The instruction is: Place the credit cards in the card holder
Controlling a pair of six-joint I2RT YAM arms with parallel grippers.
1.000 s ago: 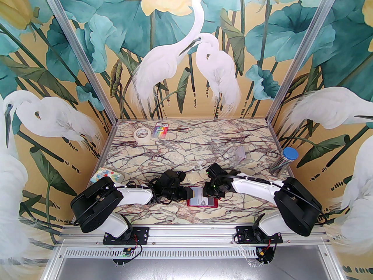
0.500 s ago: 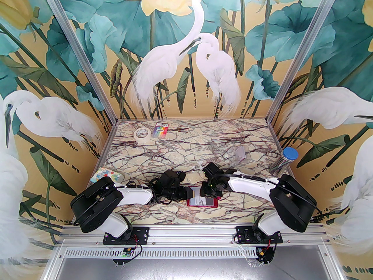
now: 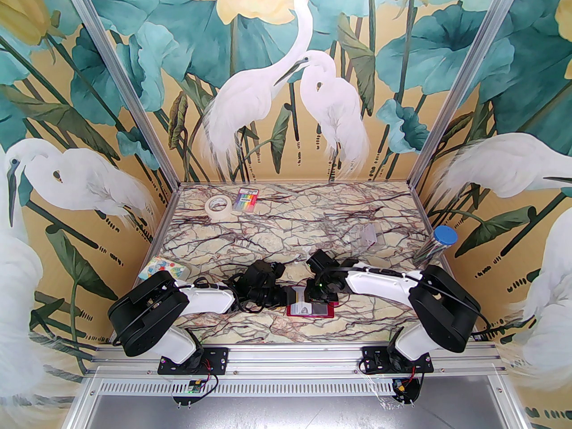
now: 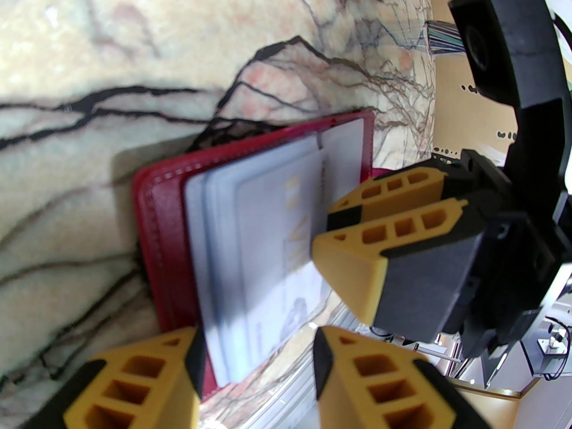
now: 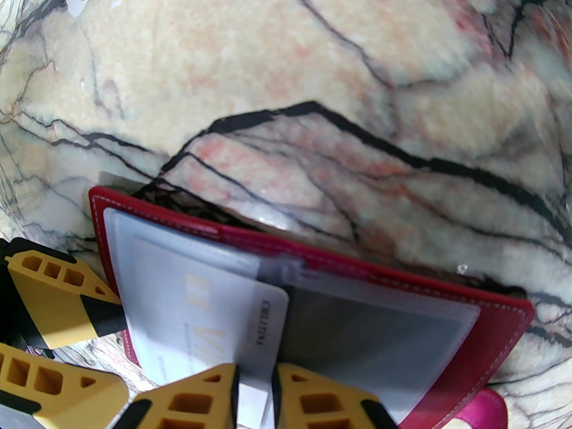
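Slide the pale grey plastic credit card (image 5: 201, 311), clamped in your right gripper (image 5: 254, 376), flat into the open dark red leather-look card holder (image 5: 500, 329) on the marble surface (image 5: 268, 60); your left gripper (image 4: 257, 344) straddles its edge, jaws apart.

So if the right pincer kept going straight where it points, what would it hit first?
The right pincer, shut on a pale card, points at the open card holder. It would probably meet the holder's clear sleeves first, though depth is hard to judge.

white arms (image 3: 210, 300), black joints (image 3: 147, 315), yellow fingers (image 4: 348, 257)
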